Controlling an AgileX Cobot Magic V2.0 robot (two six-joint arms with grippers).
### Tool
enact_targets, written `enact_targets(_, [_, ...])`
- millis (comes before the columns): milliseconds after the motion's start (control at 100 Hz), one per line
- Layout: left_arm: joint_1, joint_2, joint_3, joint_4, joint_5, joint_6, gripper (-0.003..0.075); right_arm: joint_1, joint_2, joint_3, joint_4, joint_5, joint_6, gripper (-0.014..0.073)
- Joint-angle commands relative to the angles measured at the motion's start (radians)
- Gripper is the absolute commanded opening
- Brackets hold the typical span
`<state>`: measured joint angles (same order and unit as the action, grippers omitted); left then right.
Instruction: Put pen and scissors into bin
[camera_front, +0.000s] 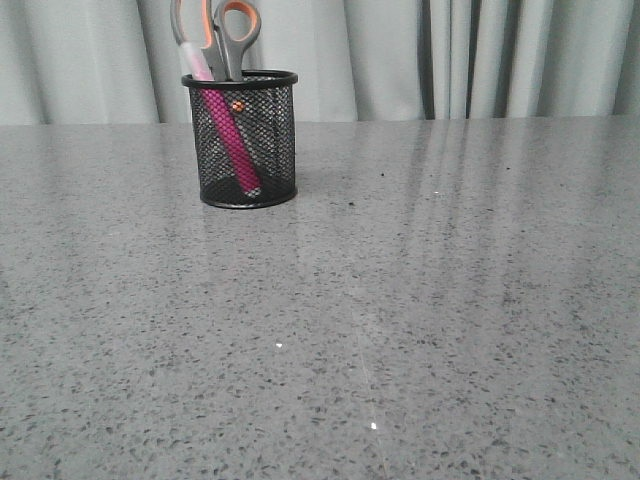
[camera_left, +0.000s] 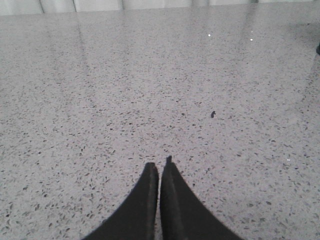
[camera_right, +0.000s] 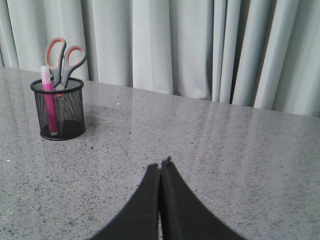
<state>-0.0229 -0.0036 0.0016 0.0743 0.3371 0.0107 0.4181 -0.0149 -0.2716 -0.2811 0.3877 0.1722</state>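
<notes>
The black wire-mesh bin (camera_front: 240, 140) stands at the far left of the grey speckled table. The magenta pen (camera_front: 232, 140) leans inside it, its pale cap up. The scissors (camera_front: 222, 35) stand in it blades down, with the grey and orange handles above the rim. The right wrist view shows the bin (camera_right: 57, 109), the pen (camera_right: 48, 102) and the scissors (camera_right: 64, 57) far off from my right gripper (camera_right: 160, 165), which is shut and empty over bare table. My left gripper (camera_left: 159, 165) is shut and empty over bare table. Neither gripper shows in the front view.
Pale grey curtains (camera_front: 450, 55) hang behind the table's far edge. The grey table top (camera_front: 400, 300) stretches in front of and to the right of the bin. A small dark speck (camera_left: 213, 114) lies on the table ahead of the left gripper.
</notes>
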Motion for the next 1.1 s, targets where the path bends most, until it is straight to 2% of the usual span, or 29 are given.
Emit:
enact_targets(0, [0.0, -0.033, 0.043, -0.013, -0.051, -0.011, -0.0019, -0.112, 0.012, 0.059, 0.157, -0.221, -0.137, -0.0069])
enact_targets(80, [0.0, -0.033, 0.043, -0.013, -0.051, -0.011, -0.0019, -0.242, 0.012, 0.126, 0.302, -0.287, -0.236, -0.0069])
enact_targets(170, [0.0, -0.033, 0.043, -0.013, -0.051, -0.011, -0.0019, -0.339, 0.012, 0.172, 0.317, -0.267, -0.236, -0.0069])
enact_targets(290, [0.0, -0.033, 0.043, -0.013, -0.051, -0.011, -0.0019, -0.393, -0.015, 0.234, 0.317, -0.256, -0.236, -0.0069])
enact_targets(390, [0.0, -0.033, 0.043, -0.013, -0.051, -0.011, -0.0019, -0.398, -0.015, 0.301, 0.313, -0.315, -0.236, -0.0069])
enact_targets(430, [0.0, -0.033, 0.043, -0.013, -0.051, -0.011, -0.0019, -0.398, -0.015, 0.296, 0.299, -0.262, -0.236, -0.0069])
enact_targets(600, [0.0, -0.033, 0.043, -0.013, -0.051, -0.011, -0.0019, -0.398, -0.015, 0.296, 0.27, -0.209, -0.236, -0.0069])
enact_targets(720, [0.0, -0.033, 0.043, -0.013, -0.051, -0.011, -0.0019, -0.398, -0.015, 0.296, 0.27, -0.094, -0.236, -0.0069])
enact_targets(1090, [0.0, -0.033, 0.043, -0.013, -0.051, -0.011, -0.0019, -0.398, -0.015, 0.296, 0.281, -0.1, -0.236, -0.0069])
